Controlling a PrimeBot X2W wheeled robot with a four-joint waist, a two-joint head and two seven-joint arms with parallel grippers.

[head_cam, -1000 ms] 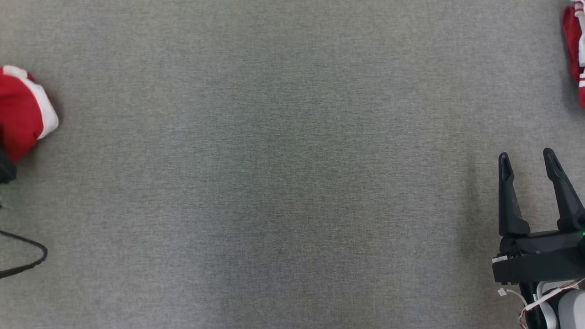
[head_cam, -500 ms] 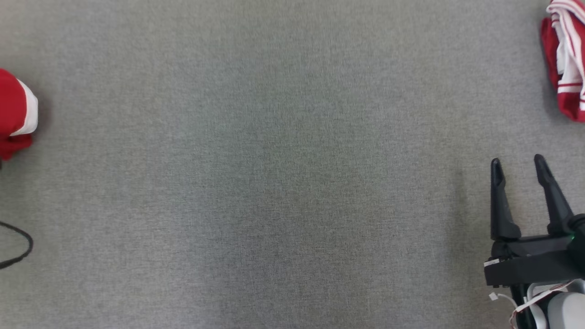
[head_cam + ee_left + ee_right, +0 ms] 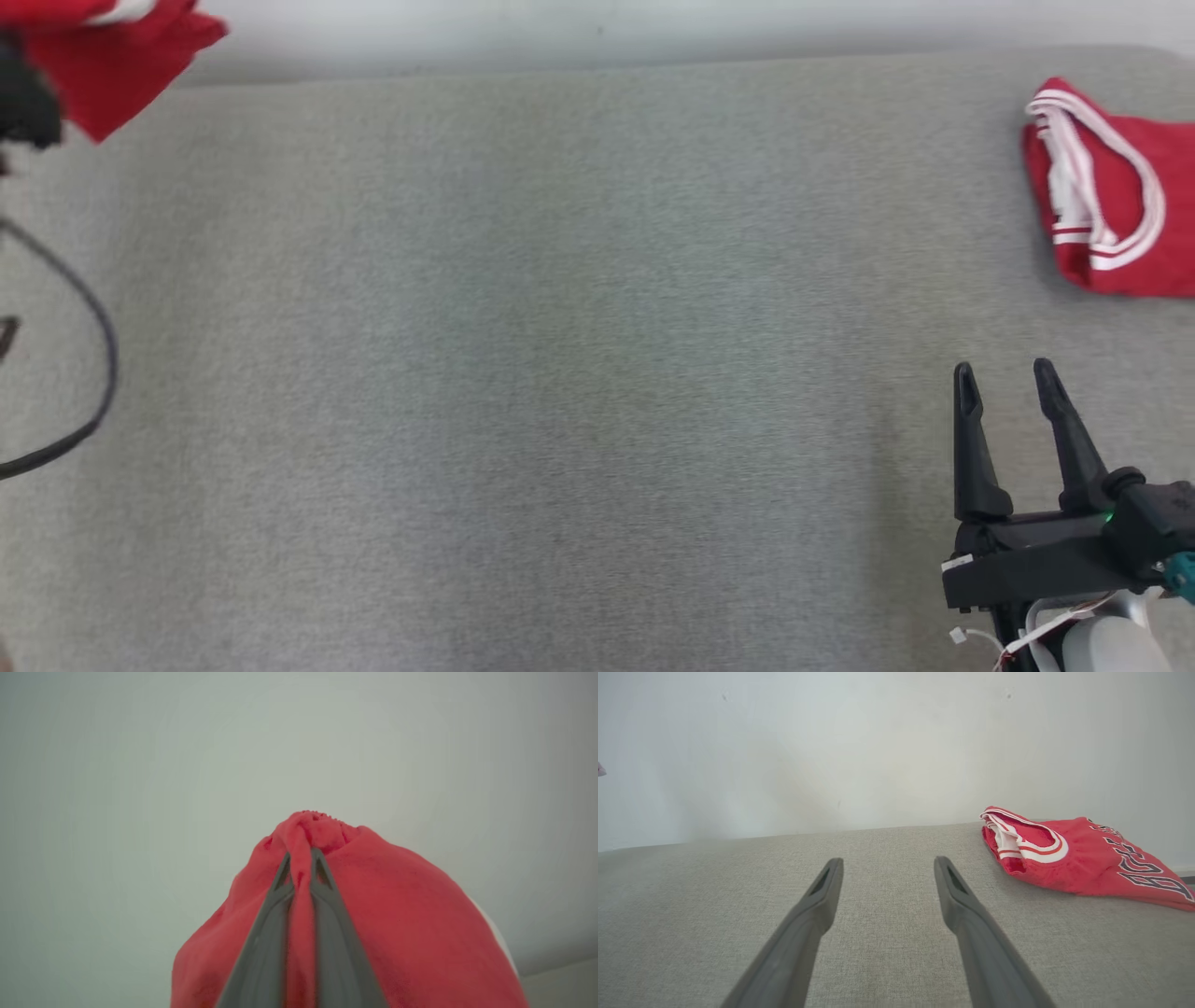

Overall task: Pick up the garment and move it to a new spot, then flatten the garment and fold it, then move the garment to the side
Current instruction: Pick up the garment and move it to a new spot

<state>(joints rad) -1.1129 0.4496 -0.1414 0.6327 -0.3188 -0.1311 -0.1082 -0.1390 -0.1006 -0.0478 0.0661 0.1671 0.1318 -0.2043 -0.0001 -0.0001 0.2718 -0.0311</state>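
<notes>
The garment [image 3: 121, 56], red with a white trim, hangs bunched at the top left of the head view, above the grey surface [image 3: 560, 373]. In the left wrist view my left gripper [image 3: 301, 856] is shut on a pinched fold of this garment [image 3: 411, 914], which drapes down around both fingers against a pale wall. The left gripper's dark body [image 3: 23, 103] shows just under the cloth in the head view. My right gripper [image 3: 1004, 373] stands open at the lower right, empty, low over the surface [image 3: 887, 863].
A second red jersey [image 3: 1111, 215] with white stripes lies folded at the far right, up and to the right of the right gripper; black lettering shows on this jersey [image 3: 1083, 863]. A black cable [image 3: 93, 317] loops at the left edge. A pale wall [image 3: 597, 28] borders the surface's far edge.
The left gripper has shut on the red garment and lifted it off the surface. The head camera has shifted, bringing the far wall and more of the right jersey into the picture.
</notes>
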